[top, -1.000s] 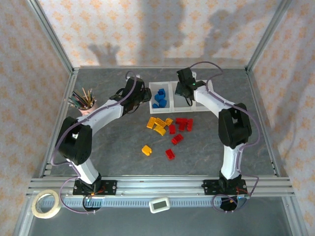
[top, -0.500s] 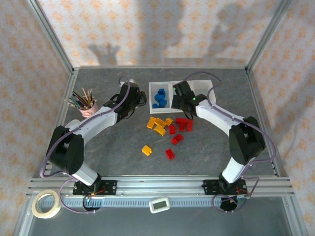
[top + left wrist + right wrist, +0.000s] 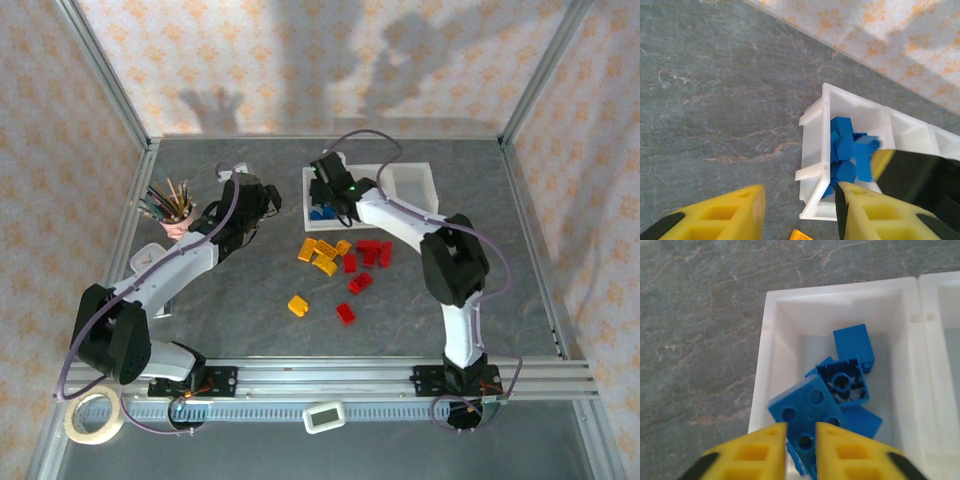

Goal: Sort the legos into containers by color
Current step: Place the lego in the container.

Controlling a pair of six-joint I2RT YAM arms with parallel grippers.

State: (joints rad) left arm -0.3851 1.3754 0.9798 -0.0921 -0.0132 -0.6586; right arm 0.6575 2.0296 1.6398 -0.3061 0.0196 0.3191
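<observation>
One blue lego (image 3: pixel 807 412) at my right pincer's (image 3: pixel 801 427) narrow tips, over its container (image 3: pixel 840 286) — loose, I think; next, a red lego (image 3: pixel 368 252).

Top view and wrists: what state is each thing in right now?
blue legos: piled in the tray's leftmost compartment.
red legos: loose on the table, unsorted.
yellow legos: loose on the table, unsorted.
left gripper: fingers open, empty.
right gripper: fingers narrowly apart over the blue legos; grip unclear.
pencil cup: upright.
</observation>
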